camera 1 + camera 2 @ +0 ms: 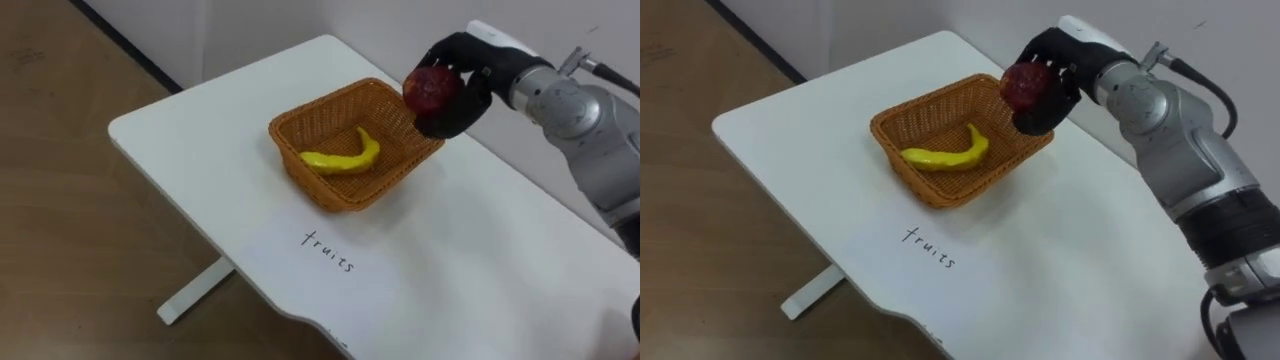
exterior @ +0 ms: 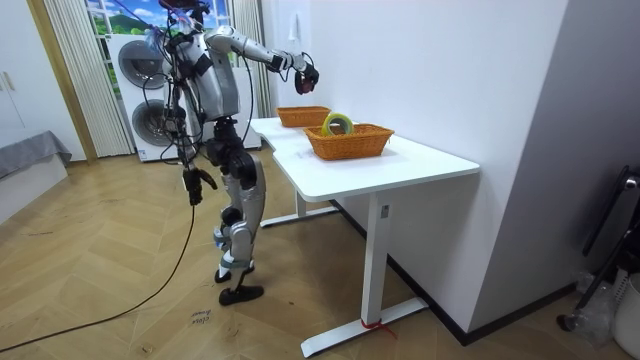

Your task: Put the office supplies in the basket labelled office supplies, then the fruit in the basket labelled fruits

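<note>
— Where is the apple [image 1: 430, 88] seen?
— It is held up in the right hand [image 1: 466, 108], whose dark fingers are curled round it from behind and below. The red fruit is clasped just above the far right corner of the wicker basket [image 1: 340, 196], clear of the rim

— What is found inside that basket?
— A yellow banana [image 1: 345, 158] is laid across the bottom, its curve bowed toward the near side. Nothing else is made out in it

— How is the basket placed?
— It is set on the white table [image 1: 450, 240], toward the far left end, with a handwritten word on the tabletop just near of it. Brown wooden floor [image 1: 60, 200] is seen off the table's left edge

— And in the room view?
— The robot is shown standing at the long side of the table, its right arm stretched out over the fruit basket. A second wicker basket [image 2: 352, 146] is set closer to the camera on the same table, and a yellow-green roll of tape [image 2: 338, 123] is propped inside it. The left hand [image 2: 197, 186] is hung low beside the robot's thigh, well apart from the table; it is open. A washing machine [image 2: 140, 70] is seen behind the robot
</note>
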